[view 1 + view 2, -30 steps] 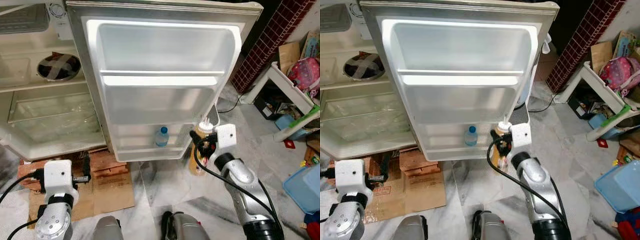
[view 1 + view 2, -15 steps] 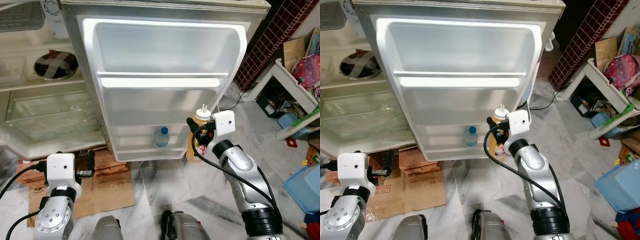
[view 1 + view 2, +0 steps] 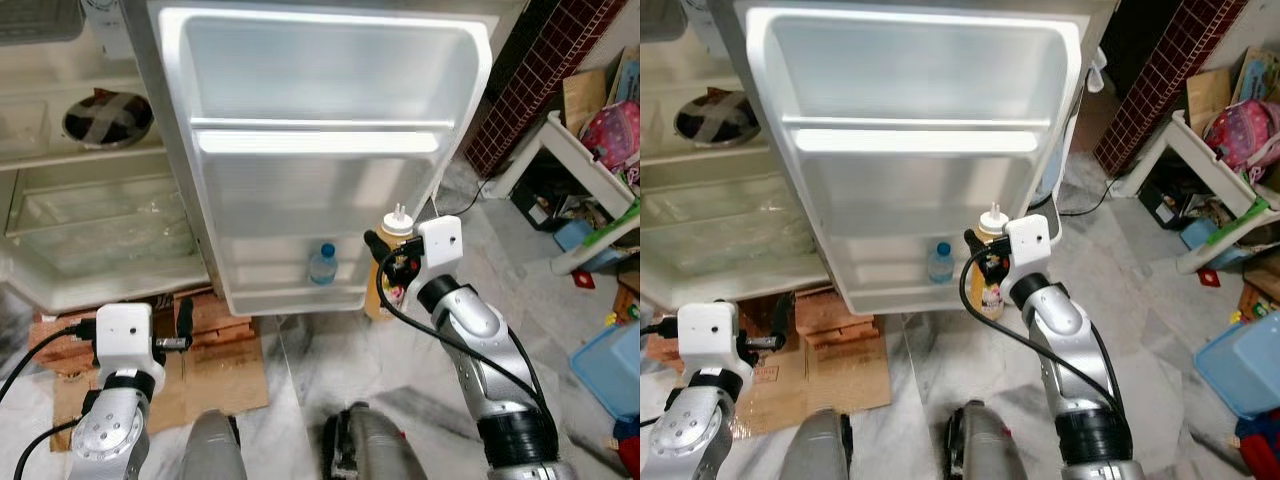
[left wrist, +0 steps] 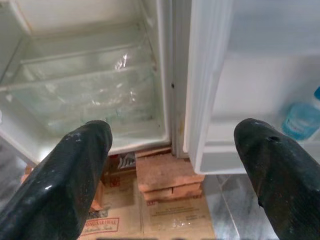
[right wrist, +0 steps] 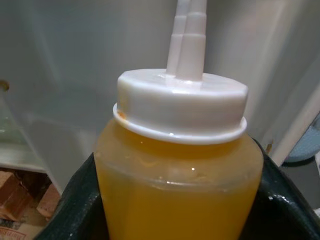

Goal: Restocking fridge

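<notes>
Sauce bottle [image 5: 180, 165], amber and nearly full, sits clamped in our right gripper [image 3: 392, 272] just beside the fridge door's [image 3: 320, 190] bottom shelf. We judge it heavy, smooth-walled and squeezable, so hold mid-body. Our left gripper [image 4: 175, 165] hangs spread wide.

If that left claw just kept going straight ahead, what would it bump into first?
Most likely the brick stack propping the fridge, or the open door's hinge-side edge just above it. Depth is hard to judge. The left gripper is open.
</notes>
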`<state>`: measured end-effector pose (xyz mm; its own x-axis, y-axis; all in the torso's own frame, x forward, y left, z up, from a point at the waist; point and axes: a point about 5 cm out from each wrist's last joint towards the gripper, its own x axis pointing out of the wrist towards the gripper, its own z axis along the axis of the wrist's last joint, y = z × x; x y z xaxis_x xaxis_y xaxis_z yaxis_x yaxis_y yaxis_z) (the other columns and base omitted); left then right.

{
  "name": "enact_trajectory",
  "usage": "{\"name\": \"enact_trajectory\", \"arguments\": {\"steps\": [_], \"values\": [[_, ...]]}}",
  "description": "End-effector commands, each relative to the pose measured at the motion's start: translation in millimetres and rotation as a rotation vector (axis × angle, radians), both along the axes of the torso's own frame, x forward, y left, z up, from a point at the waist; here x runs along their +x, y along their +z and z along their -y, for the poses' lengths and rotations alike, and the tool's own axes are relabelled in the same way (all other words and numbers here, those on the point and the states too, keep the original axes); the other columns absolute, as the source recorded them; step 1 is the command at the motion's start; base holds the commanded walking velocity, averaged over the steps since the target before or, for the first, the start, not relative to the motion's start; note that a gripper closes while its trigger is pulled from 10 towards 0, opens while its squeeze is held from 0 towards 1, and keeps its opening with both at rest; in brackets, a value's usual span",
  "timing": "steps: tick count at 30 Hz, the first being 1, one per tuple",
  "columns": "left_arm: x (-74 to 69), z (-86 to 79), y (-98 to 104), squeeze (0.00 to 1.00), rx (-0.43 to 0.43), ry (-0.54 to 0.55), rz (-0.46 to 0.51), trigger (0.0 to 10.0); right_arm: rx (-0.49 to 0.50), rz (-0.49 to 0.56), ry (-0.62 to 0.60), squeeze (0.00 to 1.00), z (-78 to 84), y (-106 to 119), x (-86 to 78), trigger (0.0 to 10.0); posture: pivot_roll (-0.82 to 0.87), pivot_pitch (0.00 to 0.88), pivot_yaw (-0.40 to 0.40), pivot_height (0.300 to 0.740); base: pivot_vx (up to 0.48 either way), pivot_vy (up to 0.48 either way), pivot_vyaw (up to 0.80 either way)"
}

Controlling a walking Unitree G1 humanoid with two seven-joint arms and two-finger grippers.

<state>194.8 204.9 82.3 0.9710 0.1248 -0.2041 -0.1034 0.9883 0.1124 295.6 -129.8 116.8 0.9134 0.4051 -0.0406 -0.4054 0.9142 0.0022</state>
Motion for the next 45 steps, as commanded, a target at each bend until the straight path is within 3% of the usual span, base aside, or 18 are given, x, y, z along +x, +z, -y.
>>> {"name": "enact_trajectory", "arguments": {"steps": [1,8,21,24,26,34,45], "values": [[0.0,0.1,-0.6,0.00,-0.008,0.010,-0.009,10.0,0.006,0.010,0.008,0.00,-0.6,2.1,2.2,10.0,0.06,0.172,-0.079,0.640,0.000,0.000,0.00],[1.7,0.0,0.2,0.00,-0.008,0.015,-0.006,10.0,0.016,0.018,0.031,0.00,-6.3,3.8,5.7,10.0,0.07,0.172,-0.077,0.640,0.000,0.000,0.00],[6.9,-2.3,1.7,0.00,0.005,0.035,-0.004,10.0,0.003,0.068,0.101,0.00,-17.8,9.2,13.1,10.0,0.07,0.176,-0.073,0.565,0.000,0.000,0.00],[11.8,-13.2,3.7,0.00,0.093,0.090,0.017,10.0,-0.028,0.102,0.148,0.00,-27.3,12.7,16.2,10.0,0.07,0.178,-0.071,0.565,0.000,0.000,0.00],[15.1,-18.8,1.8,0.00,0.038,0.104,0.012,10.0,-0.024,0.120,0.181,0.00,-35.6,16.0,19.0,10.0,0.07,0.179,-0.072,0.565,0.000,0.000,0.00],[20.8,-21.9,4.7,0.00,0.037,0.113,0.037,10.0,-0.067,0.211,0.308,0.00,-54.6,27.2,24.8,10.0,0.07,0.180,-0.077,0.565,0.071,0.000,0.00],[21.0,-17.9,1.3,0.00,0.019,0.108,0.032,10.0,-0.077,0.242,0.326,0.00,-56.6,28.4,23.5,10.0,0.07,0.179,-0.076,0.565,0.346,0.000,0.00]]}}
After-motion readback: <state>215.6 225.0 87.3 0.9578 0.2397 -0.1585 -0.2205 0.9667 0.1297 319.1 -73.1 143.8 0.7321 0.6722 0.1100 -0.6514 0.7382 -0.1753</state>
